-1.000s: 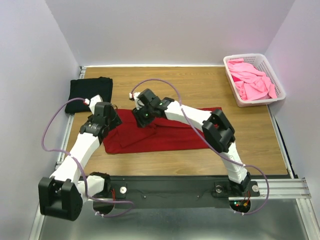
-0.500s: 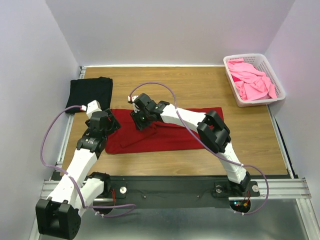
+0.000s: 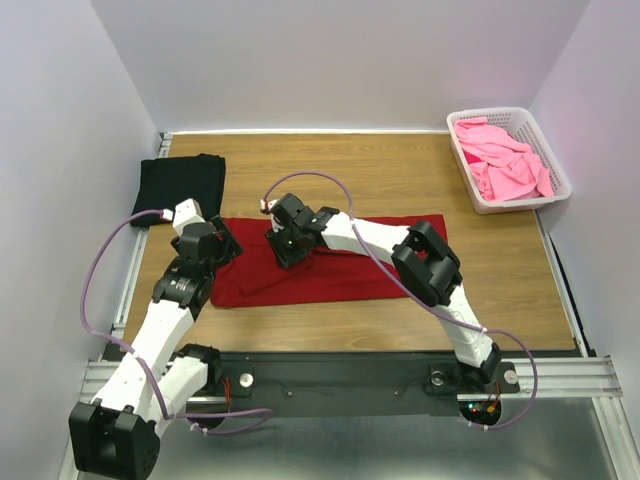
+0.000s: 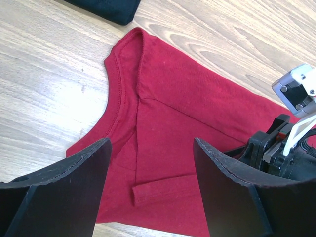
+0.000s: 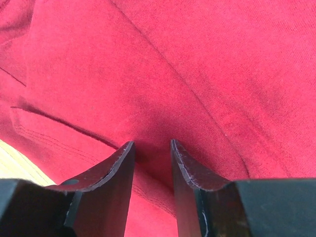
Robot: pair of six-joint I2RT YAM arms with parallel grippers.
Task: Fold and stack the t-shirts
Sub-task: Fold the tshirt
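A dark red t-shirt (image 3: 345,278) lies spread across the middle of the table, folded into a long band. My right gripper (image 3: 287,246) has its tips pressed down on the shirt's left part. In the right wrist view its jaws (image 5: 152,144) stand a little apart, open, with red cloth (image 5: 197,59) showing in the gap. My left gripper (image 3: 226,248) hovers wide open over the shirt's left end. The collar and a folded sleeve (image 4: 163,185) show between its fingers (image 4: 152,144). A folded black t-shirt (image 3: 180,184) lies at the back left. Pink t-shirts (image 3: 503,160) fill the basket.
The white lattice basket (image 3: 497,113) stands at the back right corner. White walls close in the table on three sides. The black t-shirt's corner (image 4: 109,7) shows just beyond the red collar. My right wrist (image 4: 289,143) sits close to the left gripper's right finger.
The right gripper has come down toward me onto the red shirt and its jaws have narrowed. The left arm has risen a little, and its gripper stays open.
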